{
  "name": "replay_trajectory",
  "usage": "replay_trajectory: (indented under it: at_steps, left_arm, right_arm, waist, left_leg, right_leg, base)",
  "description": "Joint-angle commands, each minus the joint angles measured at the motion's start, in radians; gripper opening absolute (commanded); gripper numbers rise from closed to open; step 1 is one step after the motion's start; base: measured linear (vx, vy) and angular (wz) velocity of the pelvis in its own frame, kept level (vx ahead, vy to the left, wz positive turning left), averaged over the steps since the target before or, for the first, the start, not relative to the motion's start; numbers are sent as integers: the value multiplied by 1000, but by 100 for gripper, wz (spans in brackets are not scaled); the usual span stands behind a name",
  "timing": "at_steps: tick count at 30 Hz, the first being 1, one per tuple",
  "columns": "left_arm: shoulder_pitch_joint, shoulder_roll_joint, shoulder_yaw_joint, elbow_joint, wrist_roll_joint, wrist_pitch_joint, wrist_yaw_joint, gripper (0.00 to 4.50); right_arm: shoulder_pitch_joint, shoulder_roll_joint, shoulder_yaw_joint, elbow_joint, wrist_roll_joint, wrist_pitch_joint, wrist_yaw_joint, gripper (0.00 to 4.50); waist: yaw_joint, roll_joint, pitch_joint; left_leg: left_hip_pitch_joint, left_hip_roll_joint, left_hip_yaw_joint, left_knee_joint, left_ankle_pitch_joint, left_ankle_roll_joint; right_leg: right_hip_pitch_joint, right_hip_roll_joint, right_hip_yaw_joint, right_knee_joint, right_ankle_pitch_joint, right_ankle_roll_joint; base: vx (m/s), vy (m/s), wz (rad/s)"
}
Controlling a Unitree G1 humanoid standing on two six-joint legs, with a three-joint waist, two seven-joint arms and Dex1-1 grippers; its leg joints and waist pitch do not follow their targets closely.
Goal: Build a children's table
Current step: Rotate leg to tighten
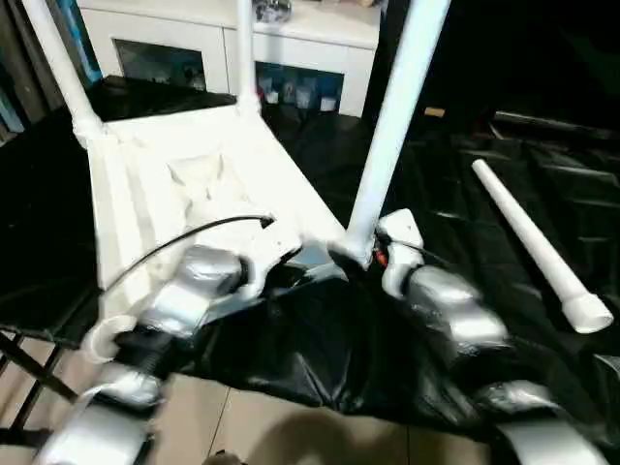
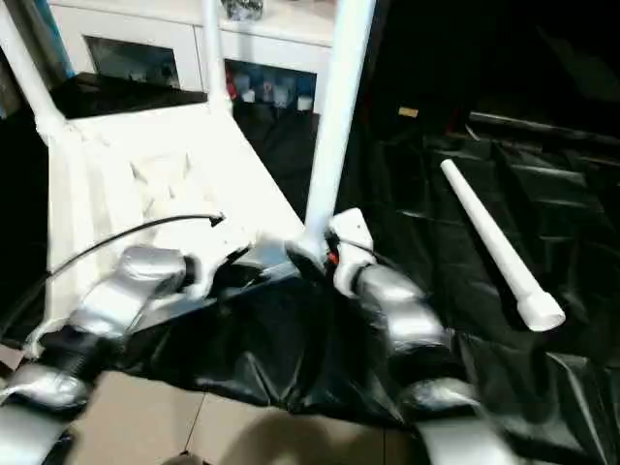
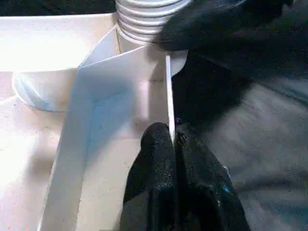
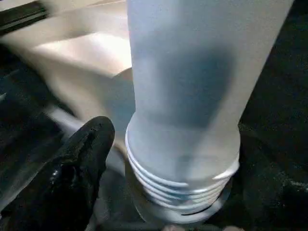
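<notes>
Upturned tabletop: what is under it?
The tabletop lies underside up on a black sheet that spreads to the right, where a loose leg lies. What the sheet covers is hidden, apart from a dark frame showing at its left edge.

**A furnished room set up as a work area**

We look at what seems a lived-in indoor room. A white cabinet [image 1: 232, 48] with glass doors stands at the back, small colourful items behind the panes and more clutter on top. We see pale floor tiles [image 1: 252, 426] below, and a black plastic sheet [image 1: 504, 194] spread over the work surface.
</notes>
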Motion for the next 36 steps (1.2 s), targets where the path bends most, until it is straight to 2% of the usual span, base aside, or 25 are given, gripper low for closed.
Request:
replay_trajectory:
  at_steps: [1,3,5,7,9,13,18,19,20,23,26,28,29,30,31,32,33,34,36]
  left_arm:
    - [0,-13,-26,-45,-59,-49,-81,0]
    - [5,3,-25,-50,-68,-52,-107,0]
    - [12,24,-24,-55,-76,-64,-144,0]
    - [17,37,-23,-58,-82,-68,-166,0]
    - [24,52,-21,-65,-91,-75,-198,0]
    - [47,85,-31,-88,-97,-82,-252,0]
    - [51,94,-31,-85,-96,-90,-261,0]
    - [51,94,-30,-85,-95,-90,-260,0]
    - [50,92,-29,-82,-94,-91,-256,0]
    - [48,83,-24,-80,-93,-88,-242,0]
    - [32,58,-5,-60,-76,-68,-176,0]
    - [11,35,3,-34,-50,-45,-103,0]
    - [10,34,3,-33,-49,-44,-99,0]
    - [-5,10,12,-18,-40,-24,-49,0]
    - [-6,9,12,-18,-40,-23,-47,0]
    - [-26,-28,25,-2,-35,7,16,0]
    - [-26,-28,25,-2,-35,7,16,0]
    - [-37,-52,28,4,-27,20,57,0]
    - [-43,-76,26,5,-15,32,99,0]
  right_arm:
    - [5,-7,83,-63,16,8,164,392]
    - [10,-29,99,-81,18,12,209,392]
    - [16,-57,121,-103,16,17,267,392]
    - [20,-72,135,-116,13,21,300,377]
    - [25,-89,152,-131,7,26,343,366]
    - [38,-111,184,-166,6,43,397,336]
    - [41,-106,181,-175,17,67,404,293]
    - [41,-104,179,-175,19,70,404,287]
    - [45,-100,175,-176,24,76,399,284]
    - [53,-86,158,-177,39,96,378,275]
    - [43,-34,104,-149,45,122,244,274]
    - [21,16,61,-93,21,118,84,274]
    - [19,18,59,-89,19,117,74,274]
    - [4,47,37,-47,3,111,-24,274]
    - [4,48,36,-45,3,111,-27,274]
    - [-16,86,16,7,-16,100,-142,274]
    - [-16,86,16,7,-16,100,-142,273]
    - [-28,111,6,38,-25,103,-208,273]
    - [-40,137,-5,64,-29,109,-271,273]
  waist:
    - [1,6,-65]
    - [4,7,-64]
    - [6,9,-63]
    - [9,8,-61]
    - [9,6,-57]
    - [9,4,-58]
    - [8,4,-59]
    - [7,-4,-57]
    - [8,-1,-57]
    - [6,-5,-57]
    - [2,-5,-54]
    - [-8,-4,-49]
    - [-9,-4,-50]
    - [-13,1,-51]
    - [-18,-1,-49]
    - [-28,-3,-48]
    - [-28,-3,-48]
    - [-28,3,-51]
    - [-28,0,-52]
  left_leg:
    - [1,26,-1,-56,-176,56]
    - [2,27,1,-54,-167,63]
    - [3,29,2,-55,-181,56]
    - [2,30,2,-56,-203,49]
    - [3,30,0,-59,-235,35]
    - [3,31,-2,-60,-230,31]
    - [3,30,-1,-60,-223,29]
    - [3,30,0,-60,-225,30]
    - [4,29,-1,-60,-225,30]
    - [4,30,0,-60,-216,32]
    - [3,29,-1,-62,-224,24]
    - [8,27,-3,-65,-262,-3]
    - [9,26,-4,-65,-273,-10]
    - [7,28,-9,-67,-274,-19]
    - [5,27,-8,-69,-281,-20]
    - [9,25,-7,-66,-300,-24]
    - [9,25,-7,-66,-300,-24]
    - [4,24,-9,-66,-281,-20]
    - [7,24,-8,-64,-283,-17]
  right_leg:
    - [56,-66,56,-63,-113,-189]
    - [55,-66,56,-59,-91,-207]
    - [54,-68,56,-62,-116,-210]
    - [55,-68,56,-66,-152,-203]
    - [53,-71,56,-74,-233,-178]
    - [53,-70,57,-72,-244,-168]
    - [52,-69,56,-71,-224,-178]
    - [51,-69,56,-73,-233,-174]
    - [51,-70,56,-72,-239,-173]
    - [50,-70,57,-72,-242,-168]
    - [48,-70,57,-74,-268,-162]
    - [43,-73,57,-85,-354,-140]
    - [43,-74,56,-87,-376,-135]
    - [47,-76,55,-86,-385,-128]
    - [45,-74,55,-91,-392,-124]
    - [40,-73,55,-92,-407,-124]
    - [40,-73,55,-92,-407,-124]
    - [46,-75,56,-92,-397,-121]
    - [44,-73,55,-91,-382,-125]
  base:
    - [0,0,0]
    - [0,0,0]
    - [0,0,0]
    - [0,0,0]
    - [0,0,0]
    - [0,0,0]
    - [0,0,0]
    - [0,0,0]
    - [0,0,0]
    - [0,0,0]
    - [0,0,0]
    - [0,0,0]
    - [0,0,0]
    - [0,0,0]
    - [0,0,0]
    - [0,0,0]
    - [0,0,0]
    - [0,0,0]
    - [0,0,0]
